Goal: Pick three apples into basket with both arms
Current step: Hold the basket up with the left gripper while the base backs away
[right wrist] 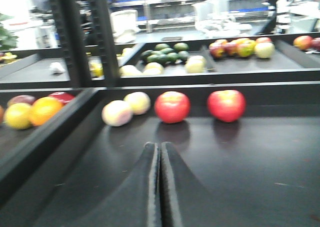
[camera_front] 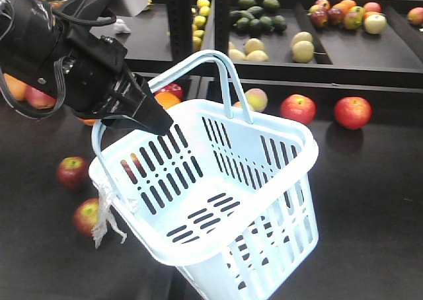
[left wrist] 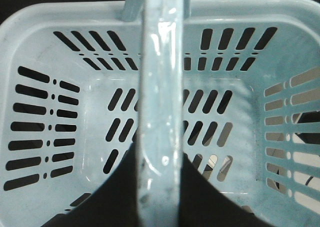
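Observation:
The pale blue basket [camera_front: 291,214] hangs tilted above the dark counter, held by one hoop handle [camera_front: 198,62]. My left gripper [camera_front: 162,121] is shut on that handle; in the left wrist view the handle [left wrist: 160,87] runs between the dark fingers [left wrist: 215,197] of the left gripper [left wrist: 160,149], and the basket [left wrist: 40,47] is empty. Two red apples [right wrist: 172,107] [right wrist: 226,105] rest against the back ledge ahead of my right gripper [right wrist: 160,146], which is shut on nothing. Two more apples [camera_front: 72,172] [camera_front: 86,216] lie left of the basket.
Pale fruits [right wrist: 117,112] sit left of the two red apples. An orange [camera_front: 166,100] and a red apple [camera_front: 173,88] lie behind the handle. Black shelf posts [camera_front: 178,22] and raised trays of mixed fruit [camera_front: 344,14] stand behind the ledge. Clear plastic [camera_front: 106,214] dangles from the rim.

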{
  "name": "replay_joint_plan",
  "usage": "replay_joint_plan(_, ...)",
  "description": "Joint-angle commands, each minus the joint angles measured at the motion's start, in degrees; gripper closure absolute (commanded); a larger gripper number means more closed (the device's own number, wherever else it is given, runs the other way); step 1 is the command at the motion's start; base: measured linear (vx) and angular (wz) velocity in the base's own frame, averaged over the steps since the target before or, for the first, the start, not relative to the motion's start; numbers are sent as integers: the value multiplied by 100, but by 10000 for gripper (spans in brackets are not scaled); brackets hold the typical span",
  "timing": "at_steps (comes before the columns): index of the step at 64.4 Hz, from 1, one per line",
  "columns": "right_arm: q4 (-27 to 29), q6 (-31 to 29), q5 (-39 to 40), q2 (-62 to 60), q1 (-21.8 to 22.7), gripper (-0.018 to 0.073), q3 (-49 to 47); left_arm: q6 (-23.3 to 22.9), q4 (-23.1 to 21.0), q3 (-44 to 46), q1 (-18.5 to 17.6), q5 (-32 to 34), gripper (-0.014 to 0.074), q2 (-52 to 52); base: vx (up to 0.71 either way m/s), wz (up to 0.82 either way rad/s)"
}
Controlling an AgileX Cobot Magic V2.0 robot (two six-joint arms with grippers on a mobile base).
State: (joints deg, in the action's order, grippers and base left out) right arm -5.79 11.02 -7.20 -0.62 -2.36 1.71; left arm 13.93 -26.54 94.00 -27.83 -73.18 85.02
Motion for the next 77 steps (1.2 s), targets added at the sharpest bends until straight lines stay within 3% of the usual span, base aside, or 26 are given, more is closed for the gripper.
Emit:
replay_joint_plan(1, -13, -10, 430, -48, 7, 563, 57, -68, -280, 151, -17, 125, 604, -242, -8, 32)
replay_joint_plan(77, -13, -10, 430, -48, 7, 563, 57, -68, -280, 151, -17, 125, 604, -247, -12, 47)
